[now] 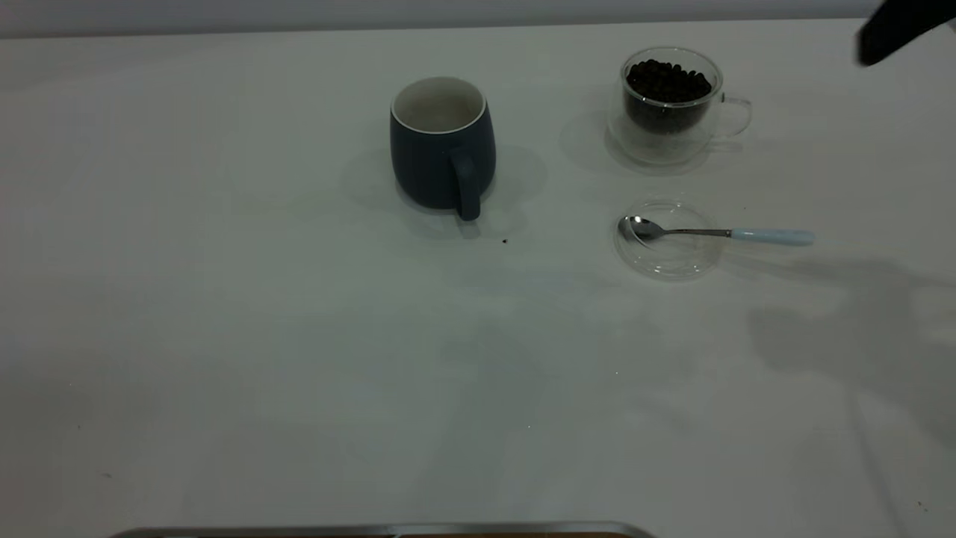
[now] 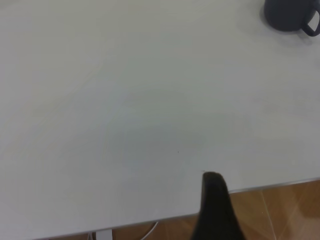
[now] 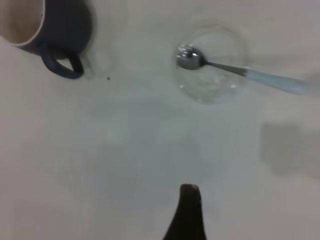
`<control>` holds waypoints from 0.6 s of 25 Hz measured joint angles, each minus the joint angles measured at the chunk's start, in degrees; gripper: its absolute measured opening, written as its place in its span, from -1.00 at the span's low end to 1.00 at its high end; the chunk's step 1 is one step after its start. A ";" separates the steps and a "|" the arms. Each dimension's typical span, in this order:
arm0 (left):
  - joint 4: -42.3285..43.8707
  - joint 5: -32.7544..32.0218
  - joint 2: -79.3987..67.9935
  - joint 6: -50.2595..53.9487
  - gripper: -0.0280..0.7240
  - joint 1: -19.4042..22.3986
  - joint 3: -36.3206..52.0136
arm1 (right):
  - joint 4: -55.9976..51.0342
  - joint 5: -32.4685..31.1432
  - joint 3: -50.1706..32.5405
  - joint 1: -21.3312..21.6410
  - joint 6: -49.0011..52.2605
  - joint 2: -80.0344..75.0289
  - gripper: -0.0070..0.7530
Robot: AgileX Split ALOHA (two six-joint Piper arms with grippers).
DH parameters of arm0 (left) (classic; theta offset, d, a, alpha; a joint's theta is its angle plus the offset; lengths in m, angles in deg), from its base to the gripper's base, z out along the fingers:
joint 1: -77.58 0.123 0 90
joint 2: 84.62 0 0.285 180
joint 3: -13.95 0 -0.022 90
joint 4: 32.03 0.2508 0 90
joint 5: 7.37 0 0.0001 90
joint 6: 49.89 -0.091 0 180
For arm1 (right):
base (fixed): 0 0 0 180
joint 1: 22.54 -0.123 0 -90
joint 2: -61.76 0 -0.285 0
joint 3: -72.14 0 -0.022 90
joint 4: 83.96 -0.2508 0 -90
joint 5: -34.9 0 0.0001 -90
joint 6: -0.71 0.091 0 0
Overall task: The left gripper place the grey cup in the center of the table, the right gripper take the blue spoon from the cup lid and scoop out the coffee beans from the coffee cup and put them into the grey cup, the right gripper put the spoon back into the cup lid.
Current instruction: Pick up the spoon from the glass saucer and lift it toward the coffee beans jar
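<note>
Blue spoon (image 1: 717, 232) lengthwise across table, handle rightward.

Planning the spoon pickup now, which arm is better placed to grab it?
Right. The spoon lies in the lid on the right arm's side, handle pointing right, directly below the right wrist camera.

We see a pale grey wall (image 1: 448, 11) behind the far edge and wood-tone floor (image 2: 280, 210) beyond the near edge.

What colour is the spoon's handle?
Pale light blue; the spoon has a shiny metal bowl. It shows best in the exterior view.
</note>
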 joint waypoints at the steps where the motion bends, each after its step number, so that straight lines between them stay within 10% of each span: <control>1: 0.00 0.00 0.00 0.00 0.64 0.00 0.00 | -3.44 0.30 0.05 0.58 -2.99 -1.94 1.00; 15: 0.00 0.00 0.00 -0.10 0.64 0.00 0.00 | -39.04 -2.84 0.63 7.58 -35.80 -23.49 1.00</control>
